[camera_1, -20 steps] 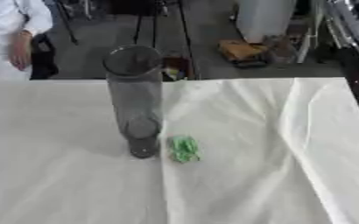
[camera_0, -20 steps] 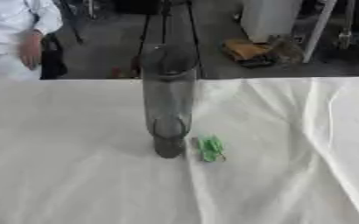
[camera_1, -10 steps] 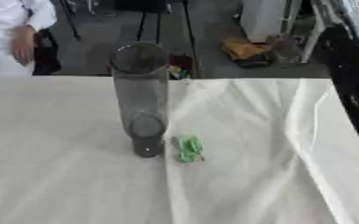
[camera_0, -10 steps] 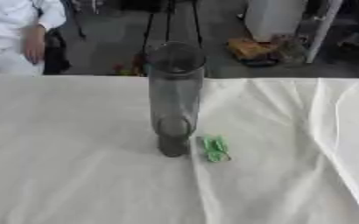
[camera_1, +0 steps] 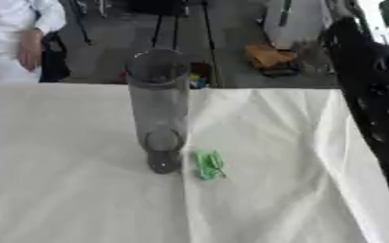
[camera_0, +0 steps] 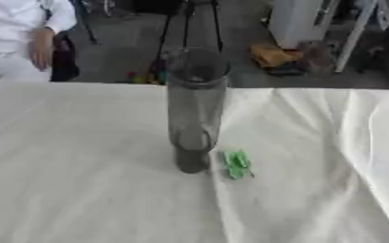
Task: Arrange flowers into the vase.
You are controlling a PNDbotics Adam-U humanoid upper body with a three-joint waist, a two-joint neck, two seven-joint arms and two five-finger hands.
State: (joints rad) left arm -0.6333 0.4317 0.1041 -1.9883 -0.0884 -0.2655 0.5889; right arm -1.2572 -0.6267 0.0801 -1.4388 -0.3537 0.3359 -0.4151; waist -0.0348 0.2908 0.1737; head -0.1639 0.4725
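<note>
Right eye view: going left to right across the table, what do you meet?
Tall clear vase → small green thing lying just beside its base → robot's black right arm along the right edge.

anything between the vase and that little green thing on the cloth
Nothing. Only a narrow strip of bare white cloth separates the vase base from the green thing to its right; they stand apart. The left eye view shows it best.
</note>
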